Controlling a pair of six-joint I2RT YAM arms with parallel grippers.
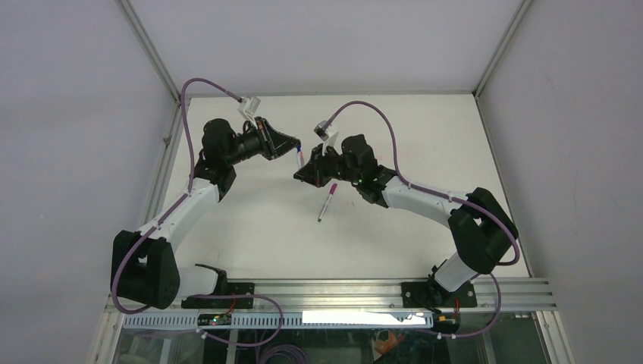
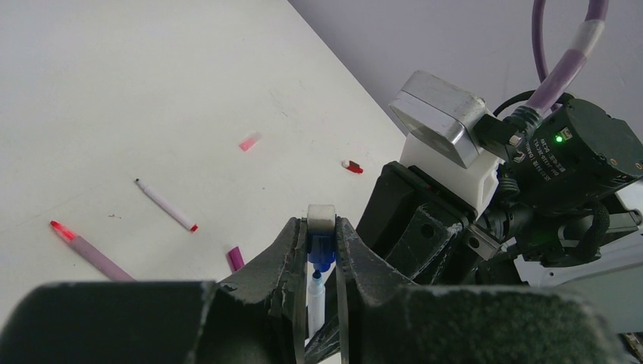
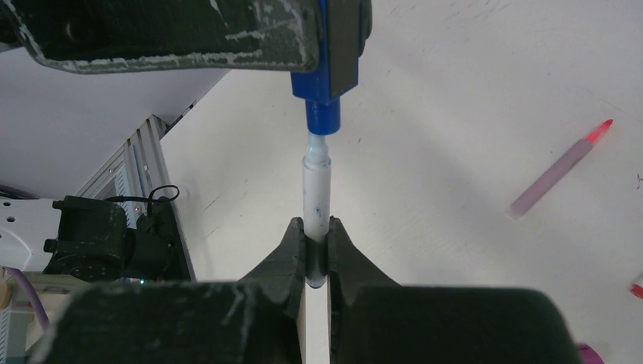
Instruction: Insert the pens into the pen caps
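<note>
Gripping, left: left claw (image 2: 321, 229) is nearly closed, pinching the blue cap (image 2: 321, 254) at its fingertips.
Gripping, right: right claw (image 3: 315, 227) is clamped tight on the white pen (image 3: 316, 197), low on the barrel.
Pen and cap: held in line above the far middle of the table (image 1: 250, 227). The pen's tip end meets the cap's mouth; how far in it sits cannot be told.
Top view only: both arms reach inward and the claws stay a little apart. A loose pen (image 1: 326, 203) with a magenta end lies just near of them. The held pen and cap are too small to make out here.
Left wrist only: a thin pen (image 2: 163, 203) with a red tip, a magenta cap (image 2: 236, 258), a pale pink cap (image 2: 249, 141) and a red cap (image 2: 352, 166) all lie apart on the table.
Both wrists: a pinkish pen (image 2: 87, 250) with a red tip lies alone.
Right wrist only: blue smears show on the white barrel, and the cap's narrower collar faces the pen.
</note>
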